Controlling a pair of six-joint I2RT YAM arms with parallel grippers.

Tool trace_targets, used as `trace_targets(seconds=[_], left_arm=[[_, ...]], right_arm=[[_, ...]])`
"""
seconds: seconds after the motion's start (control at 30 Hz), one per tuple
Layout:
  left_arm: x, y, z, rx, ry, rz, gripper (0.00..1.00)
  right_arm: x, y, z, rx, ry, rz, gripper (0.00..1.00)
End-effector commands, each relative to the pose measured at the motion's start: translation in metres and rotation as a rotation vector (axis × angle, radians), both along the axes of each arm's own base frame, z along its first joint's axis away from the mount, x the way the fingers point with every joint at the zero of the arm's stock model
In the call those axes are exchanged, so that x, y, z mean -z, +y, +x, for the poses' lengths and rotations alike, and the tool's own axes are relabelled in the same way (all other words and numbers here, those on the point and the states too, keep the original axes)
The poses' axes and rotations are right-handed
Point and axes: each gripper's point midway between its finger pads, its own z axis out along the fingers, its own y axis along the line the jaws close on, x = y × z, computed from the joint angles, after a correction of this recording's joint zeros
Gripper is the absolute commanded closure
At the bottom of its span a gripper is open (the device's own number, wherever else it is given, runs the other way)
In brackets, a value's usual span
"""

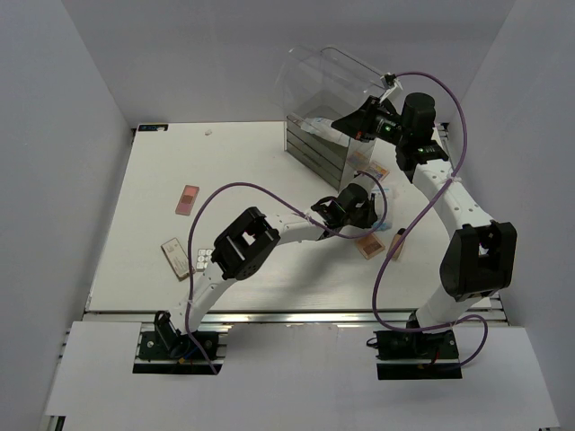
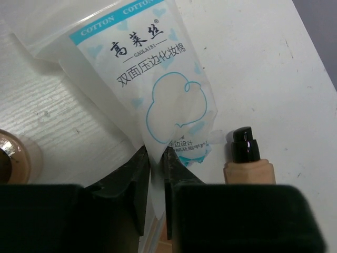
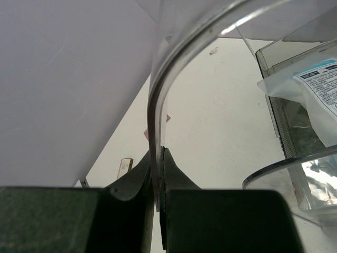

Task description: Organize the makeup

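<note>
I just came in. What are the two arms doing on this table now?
The right gripper pinches the edge of the clear lid of the box, holding it raised; one packet lies inside the top compartment. The left gripper is closing on a cotton pad packet, next to a foundation bottle on the table. A pink palette lies farther left.

I count two packets (image 2: 152,95), one pink palette (image 1: 186,199), one white grid palette (image 1: 203,260) and one clear box (image 1: 328,90); the tan bottles (image 2: 248,168) I can't tally.
</note>
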Motion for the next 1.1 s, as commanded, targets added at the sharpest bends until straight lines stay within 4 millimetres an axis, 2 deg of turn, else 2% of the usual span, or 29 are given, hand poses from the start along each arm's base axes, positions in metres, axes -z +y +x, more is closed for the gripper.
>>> trace_targets(seconds=[0.0, 0.03, 0.07, 0.13, 0.33, 0.37, 0.43, 0.5, 0.53, 0.77, 1.03, 1.07], left_arm=[[-0.027, -0.011, 0.001, 0.035, -0.033, -0.042, 0.76], [-0.029, -0.011, 0.002, 0.033, -0.034, -0.051, 0.81], [-0.034, -0.011, 0.001, 0.036, -0.033, -0.065, 0.91], [-0.041, -0.011, -0.004, 0.065, -0.034, -0.089, 1.00], [-0.054, -0.002, -0.024, 0.141, -0.063, -0.135, 1.00], [-0.048, 0.001, -0.028, 0.154, -0.062, -0.124, 1.00], [-0.061, 0.003, -0.029, 0.165, -0.091, -0.143, 1.00], [-0.059, 0.008, -0.032, 0.178, -0.116, -0.130, 1.00], [-0.070, 0.008, -0.031, 0.178, -0.143, -0.144, 1.00], [-0.091, 0.013, -0.038, 0.232, -0.201, -0.143, 1.00], [-0.085, 0.031, -0.069, 0.317, -0.158, -0.132, 1.00], [-0.078, 0.036, -0.074, 0.326, -0.145, -0.118, 1.00]], right_arm=[[-0.049, 0.005, -0.023, -0.071, -0.133, 0.024, 0.94], [-0.050, 0.005, -0.023, -0.072, -0.134, 0.026, 0.93], [-0.052, 0.004, -0.024, -0.074, -0.136, 0.029, 0.93], [-0.053, 0.005, -0.025, -0.077, -0.132, 0.034, 0.94], [-0.056, 0.004, -0.028, -0.077, -0.131, 0.042, 0.93], [-0.056, 0.004, -0.028, -0.077, -0.133, 0.043, 0.93], [-0.056, 0.004, -0.028, -0.075, -0.125, 0.048, 0.93], [-0.056, 0.004, -0.029, -0.075, -0.128, 0.048, 0.93], [-0.058, 0.003, -0.029, -0.074, -0.131, 0.050, 0.93], [-0.061, 0.005, -0.033, -0.087, -0.116, 0.069, 0.93], [-0.062, 0.005, -0.035, -0.091, -0.111, 0.078, 0.93], [-0.063, 0.005, -0.036, -0.092, -0.112, 0.077, 0.93]])
